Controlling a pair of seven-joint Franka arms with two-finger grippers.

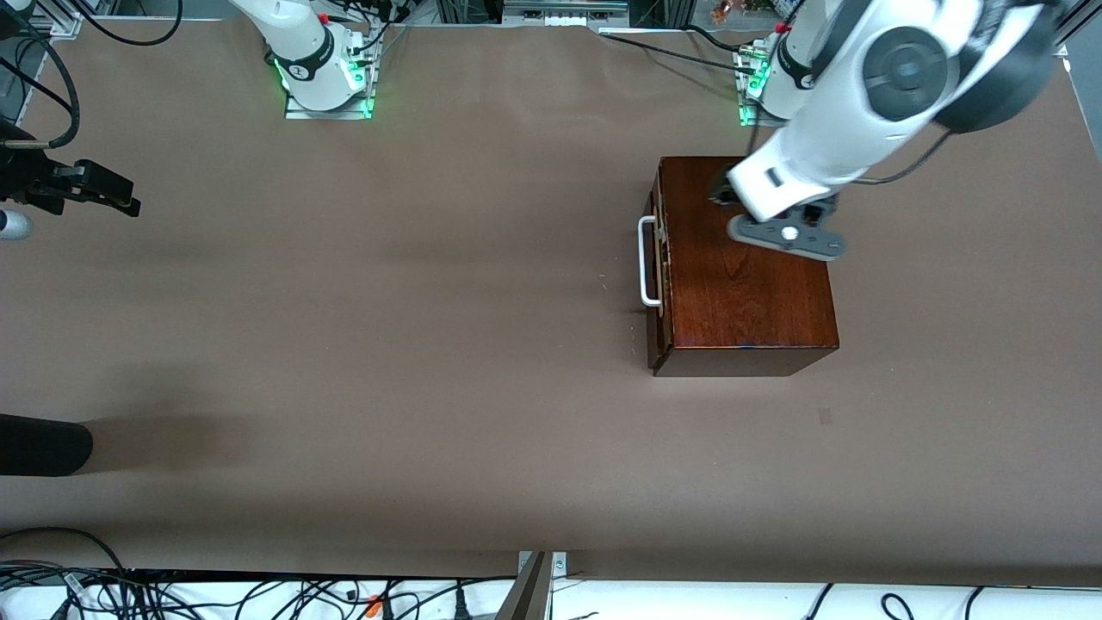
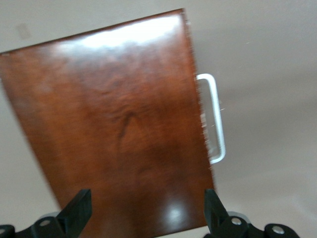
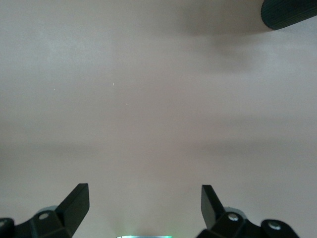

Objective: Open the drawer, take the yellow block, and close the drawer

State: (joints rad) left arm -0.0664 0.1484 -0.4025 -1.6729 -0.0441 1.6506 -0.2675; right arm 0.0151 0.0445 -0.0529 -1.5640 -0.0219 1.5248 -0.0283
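None done: drawer point(image 1: 658, 258) shut in the box point(image 1: 745, 258), block unseen.
My left gripper point(image 2: 146, 208): fingers apart, over the box.
My right gripper point(image 3: 143, 203): apart, waiting over bare table point(image 1: 387, 301).
Left: everything.

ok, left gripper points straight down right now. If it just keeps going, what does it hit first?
Most likely the glossy top of the wooden box. The left gripper hangs over it with fingers open, and nothing shows in between. The white handle sits off to the side, outside its line.

The box point(image 1: 749, 267) sits toward the left arm's end of the table point(image 1: 387, 344).
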